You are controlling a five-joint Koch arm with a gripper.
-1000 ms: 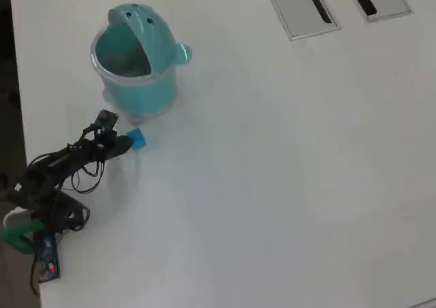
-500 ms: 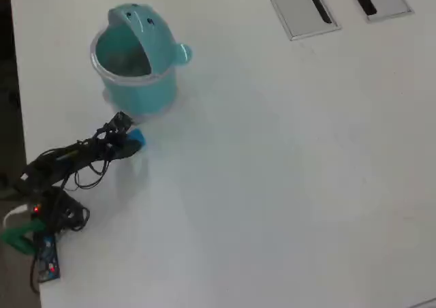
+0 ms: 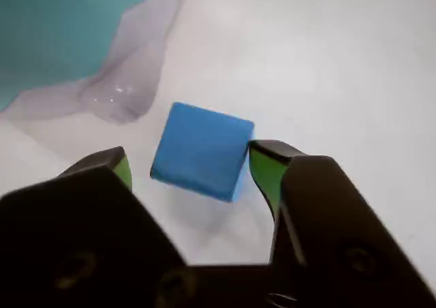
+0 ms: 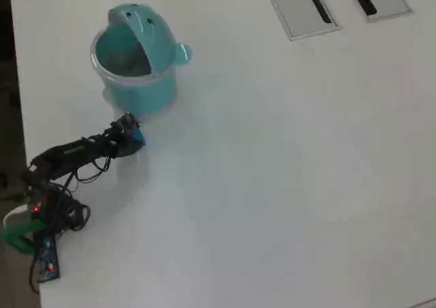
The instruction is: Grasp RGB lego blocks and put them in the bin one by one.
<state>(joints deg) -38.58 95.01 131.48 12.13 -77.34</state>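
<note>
**Blue block between my jaws**

In the wrist view the teal bin (image 3: pixel 61 28) sits upper left. My gripper (image 3: pixel 191 168) is spread open around the blue block (image 3: pixel 201 151), which rests on the white table (image 3: pixel 327 63); right jaw touching it.

— Where does the lego block (image 3: pixel 201 150) lie?

— On the table (image 4: pixel 286 178), between the two jaws of the gripper (image 3: pixel 191 168) in the wrist view; a gap shows at the left jaw, while the right tip sits just at the block's edge. In the overhead view the block (image 4: pixel 138 138) is at the gripper's far end, just below the bin (image 4: pixel 135 59).

— And the bin?

— Upper left of the overhead view, standing on the table, lid tipped back. In the wrist view its wall (image 3: pixel 61 28) fills the upper left, behind the block.

— Anything else?

— Two slotted plates (image 4: pixel 298 7) lie along the top edge, well apart from the bin. The arm's base (image 4: pixel 37 219) sits at the lower left.
</note>
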